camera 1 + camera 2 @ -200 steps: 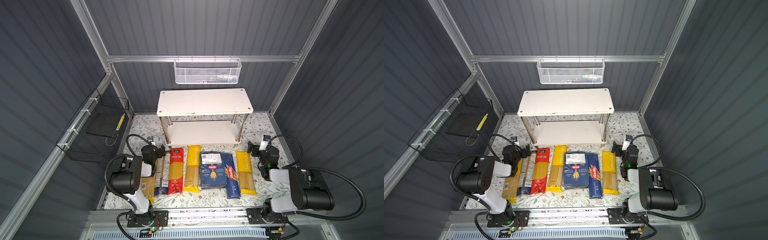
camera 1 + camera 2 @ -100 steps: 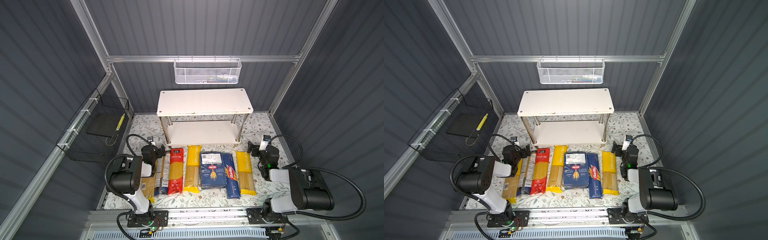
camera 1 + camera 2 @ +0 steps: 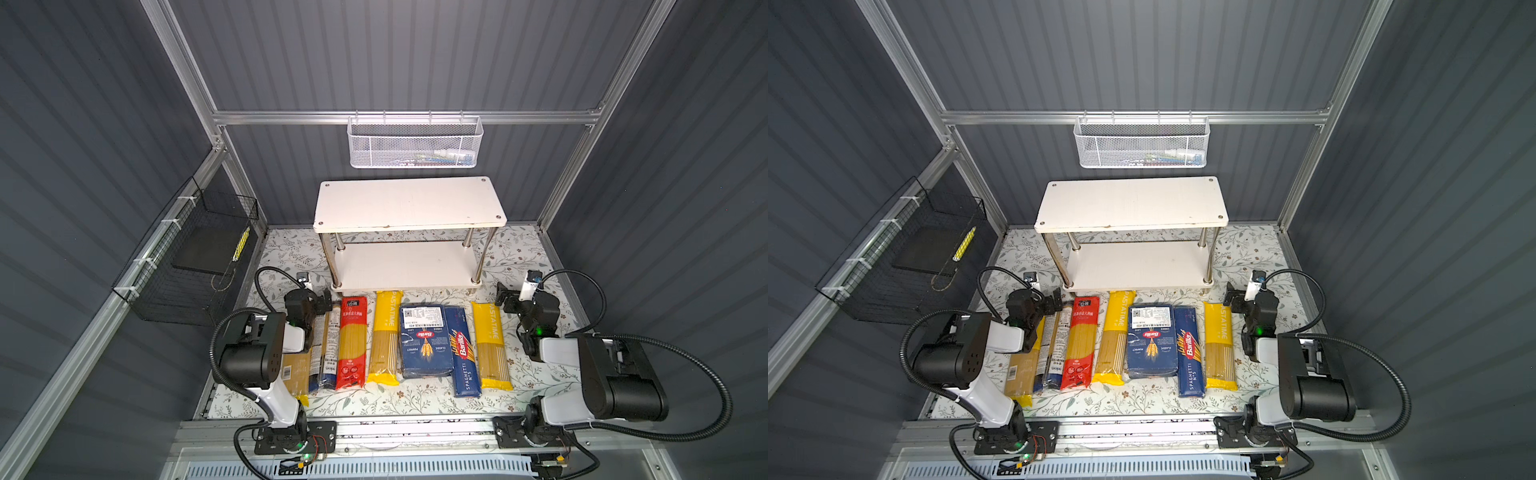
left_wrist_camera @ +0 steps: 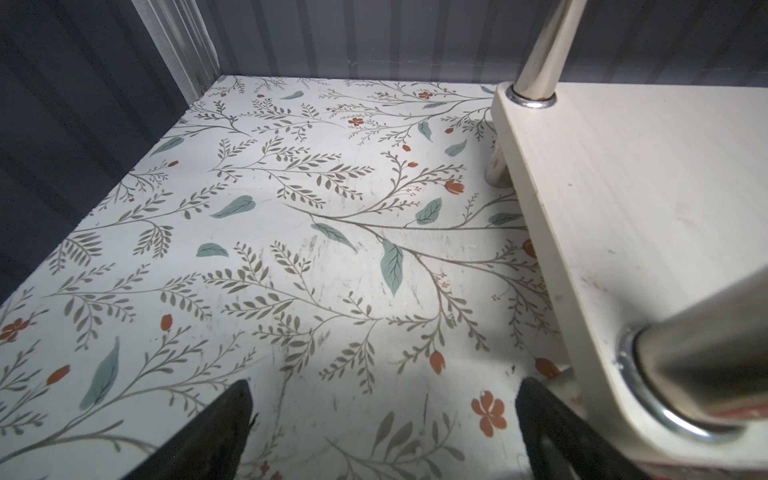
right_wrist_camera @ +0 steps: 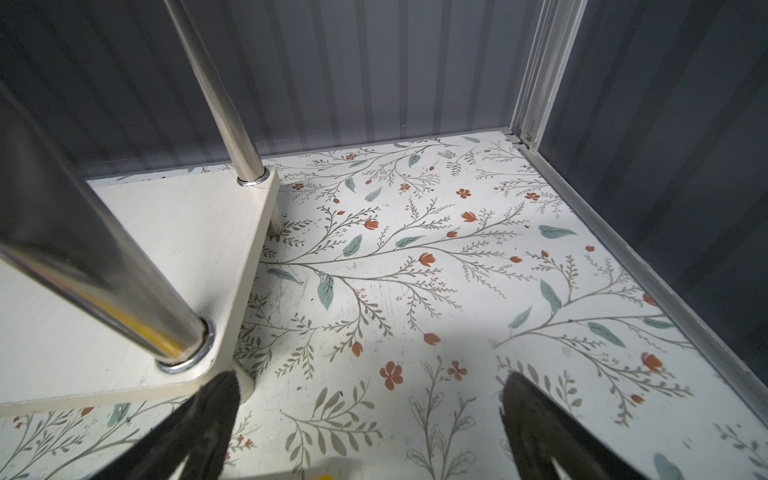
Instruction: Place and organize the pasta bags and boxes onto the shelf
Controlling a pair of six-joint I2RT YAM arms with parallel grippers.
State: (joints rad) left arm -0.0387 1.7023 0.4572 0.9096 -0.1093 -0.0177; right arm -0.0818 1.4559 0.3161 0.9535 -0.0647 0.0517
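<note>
right fingers (image 3: 505, 296) and left fingers (image 3: 324, 302) gape empty; yellow-ended clear spaghetti packet (image 3: 491, 345) lies just beside the right pair, lengthwise along their reach.

Left gripper (image 4: 382, 419) low, jaws wide apart, empty. Right gripper (image 5: 370, 419) likewise spread, empty. Both arms folded.

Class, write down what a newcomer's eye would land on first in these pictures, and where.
A bright row of pasta lies on the floral mat, the red bag and wide blue box standing out. Behind it the white two-tier shelf stands bare. The left claw and right claw sit open by its front corners.
</note>
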